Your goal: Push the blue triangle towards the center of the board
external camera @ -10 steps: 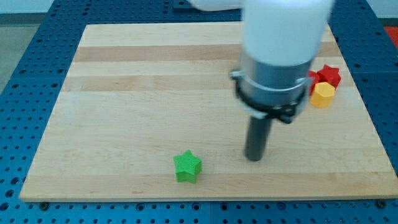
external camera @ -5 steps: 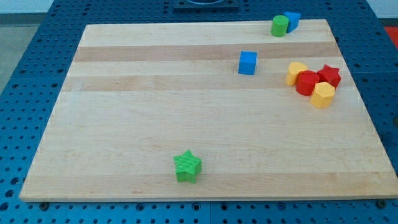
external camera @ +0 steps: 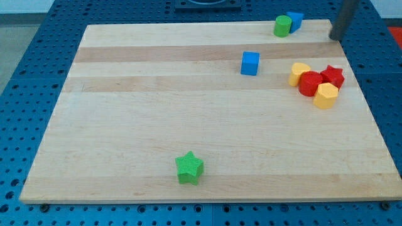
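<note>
Off board's top-right edge (external camera: pixel 339 44), my tip (external camera: pixel 335 37)

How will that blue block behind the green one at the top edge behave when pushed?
The blue block looks rigid and squat, so it probably slides flat rather than tipping or rolling. It sits touching or nearly touching the green block, so a push from my tip at the view's right likely drags that along. The wooden board looks smooth, so expect easy sliding, perhaps some rotation.

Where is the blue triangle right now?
The blue triangle sits at the view's top edge of the board, right of centre, touching the green block on its left. My tip is off to its right.
</note>
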Available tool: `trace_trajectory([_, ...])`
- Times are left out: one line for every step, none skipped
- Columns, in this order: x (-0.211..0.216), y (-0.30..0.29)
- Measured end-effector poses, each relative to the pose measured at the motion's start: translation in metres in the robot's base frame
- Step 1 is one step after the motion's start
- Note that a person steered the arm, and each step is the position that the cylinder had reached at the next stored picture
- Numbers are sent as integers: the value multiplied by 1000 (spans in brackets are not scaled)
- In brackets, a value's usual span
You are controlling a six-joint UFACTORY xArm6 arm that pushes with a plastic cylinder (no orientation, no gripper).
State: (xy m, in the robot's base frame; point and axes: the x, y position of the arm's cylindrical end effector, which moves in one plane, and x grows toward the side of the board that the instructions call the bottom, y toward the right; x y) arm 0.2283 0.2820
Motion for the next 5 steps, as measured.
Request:
trace_trajectory([-24,-4])
trace_trajectory([-37,-12])
trace_trajectory([-33,-50])
trace_trajectory([-32,-98])
trace_trajectory([-16,-123])
